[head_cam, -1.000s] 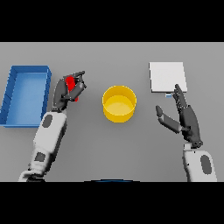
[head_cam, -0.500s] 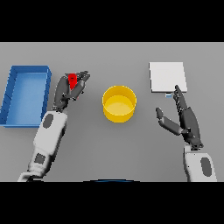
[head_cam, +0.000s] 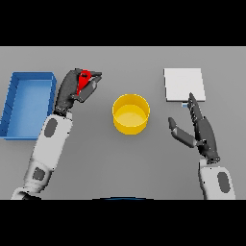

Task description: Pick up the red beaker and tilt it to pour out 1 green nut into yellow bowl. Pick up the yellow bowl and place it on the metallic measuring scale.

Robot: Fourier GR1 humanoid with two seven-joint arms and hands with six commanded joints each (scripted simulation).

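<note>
Beaker (head_cam: 84, 78), red, is in your left hand (head_cam: 74, 89), fingers curled round it, lifted just right of the blue bin (head_cam: 26, 103) that sits at the tabletop's left edge. It's well left of the bowl (head_cam: 130, 112), not over it, so no pour yet as far as I can tell. I can't see a nut in the beaker or the bowl.

Bowl, yellow, sits mid-tabletop, upright, untouched. Scale (head_cam: 184, 84), a pale square plate, is toward the far right of the tabletop, nothing on it.

Your right hand (head_cam: 199, 129) is released, fingers straight, hovering just in front of the scale and apart from the bowl.

Done: beaker grasped. Left: carry over the bowl, tilt, drop one nut, then move the bowl onto the scale.

Tabletop (head_cam: 120, 168) is plain grey and flat; no walls or room visible.
</note>
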